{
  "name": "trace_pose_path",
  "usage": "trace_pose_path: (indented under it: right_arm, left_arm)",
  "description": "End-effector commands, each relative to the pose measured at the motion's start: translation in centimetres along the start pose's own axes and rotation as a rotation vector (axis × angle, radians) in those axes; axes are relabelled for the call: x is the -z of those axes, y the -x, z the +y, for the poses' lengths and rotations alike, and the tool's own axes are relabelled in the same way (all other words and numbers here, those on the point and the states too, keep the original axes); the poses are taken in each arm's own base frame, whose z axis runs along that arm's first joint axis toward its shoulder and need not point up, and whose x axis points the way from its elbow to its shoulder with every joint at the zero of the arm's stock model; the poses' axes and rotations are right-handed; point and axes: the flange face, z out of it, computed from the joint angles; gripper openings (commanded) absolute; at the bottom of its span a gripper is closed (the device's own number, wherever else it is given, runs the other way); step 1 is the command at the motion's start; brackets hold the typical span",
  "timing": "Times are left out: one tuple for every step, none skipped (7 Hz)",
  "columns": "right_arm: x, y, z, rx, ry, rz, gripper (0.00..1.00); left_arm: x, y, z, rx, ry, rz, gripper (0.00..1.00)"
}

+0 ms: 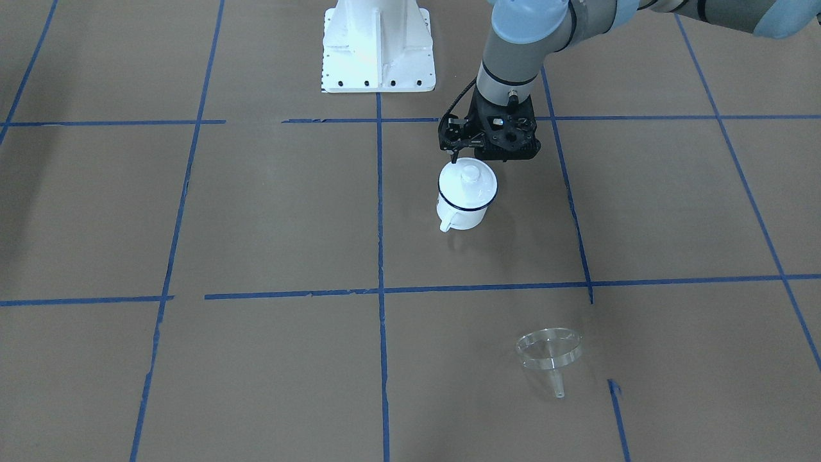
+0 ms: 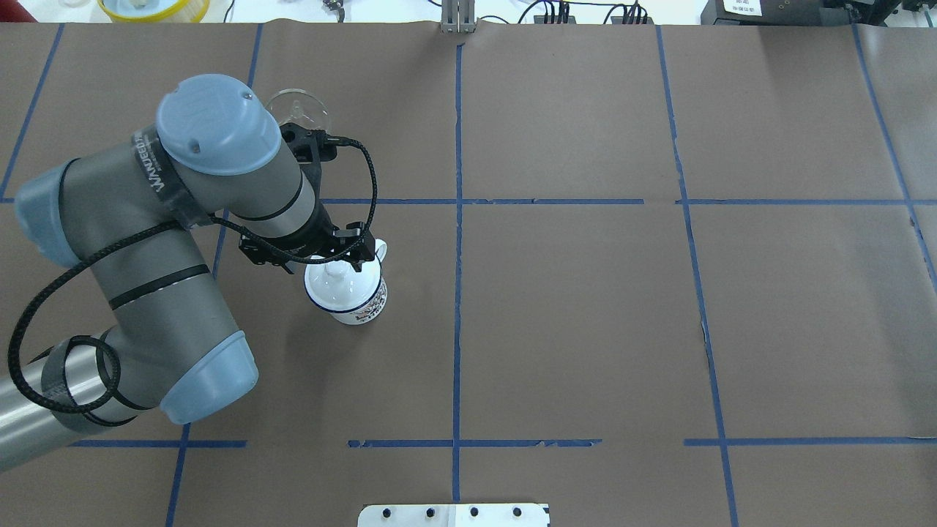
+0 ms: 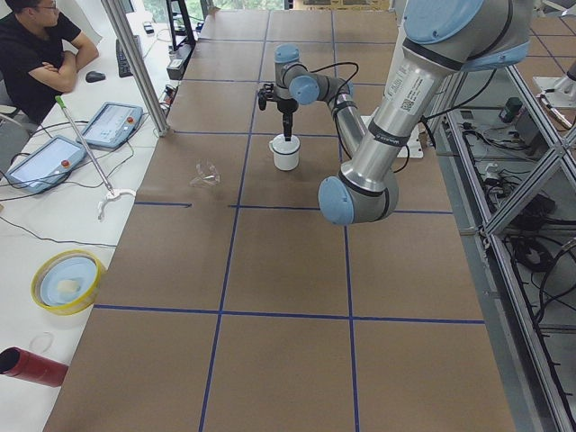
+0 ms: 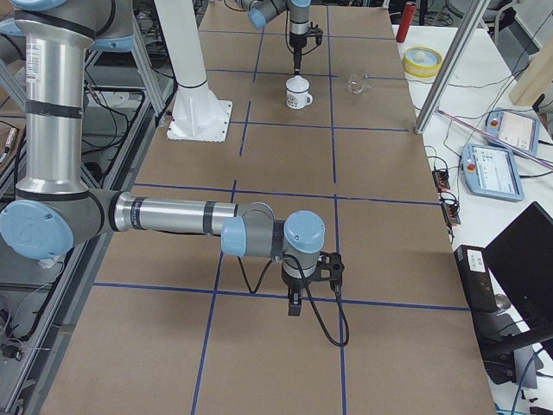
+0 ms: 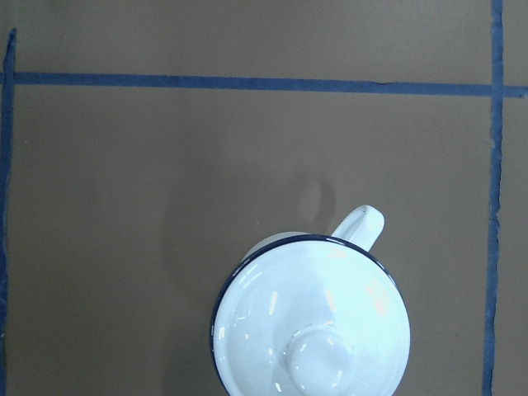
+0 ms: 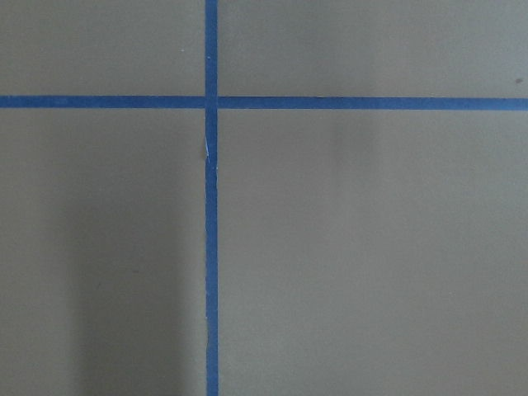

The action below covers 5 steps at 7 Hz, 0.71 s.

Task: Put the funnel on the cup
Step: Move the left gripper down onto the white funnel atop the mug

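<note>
Exterior front-facing: clear wide-rimmed funnel, short spout

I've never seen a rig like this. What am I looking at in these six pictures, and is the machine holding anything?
This is a robot with two jointed arms working at one brown-covered table. Four pictures come from fixed cameras: one facing the robot, one above and behind it, and one at each end of the table. The last two come from small cameras on the wrists, looking down.

The left arm hangs its left gripper just above a white mug, which has a white knobbed lid on it. A clear funnel lies on its side, well apart from the mug. The right gripper hovers over bare table, far from both.

Neither gripper holds anything that I can see. The left one's jaws are open; I cannot tell whether the right one's jaws are open.
</note>
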Motion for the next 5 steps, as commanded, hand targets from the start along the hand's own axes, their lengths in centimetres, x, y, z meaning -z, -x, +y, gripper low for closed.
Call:
trace_pose_path:
  right_arm:
    - [0.02, 0.01, 0.00, 0.000, 0.000, 0.000, 1.00]
    - [-0.04, -0.03, 0.01, -0.001, 0.001, 0.000, 1.00]
    - [0.02, 0.01, 0.00, 0.000, 0.000, 0.000, 1.00]
    - [0.02, 0.01, 0.00, 0.000, 0.000, 0.000, 1.00]
    - [-0.04, -0.03, 0.01, -0.001, 0.001, 0.000, 1.00]
  left_arm:
    - [-1.62, -0.45, -0.78, -0.005, 0.000, 0.005, 0.77]
    - [-2.05, -0.31, -1.05, -0.006, -0.003, 0.009, 0.73]
    - [-2.06, -0.31, -1.06, -0.006, -0.003, 0.009, 0.68]
    - [-1.95, -0.39, -1.03, -0.007, -0.003, 0.010, 0.61]
    - [-1.80, -0.36, -0.97, -0.008, -0.006, 0.012, 0.59]
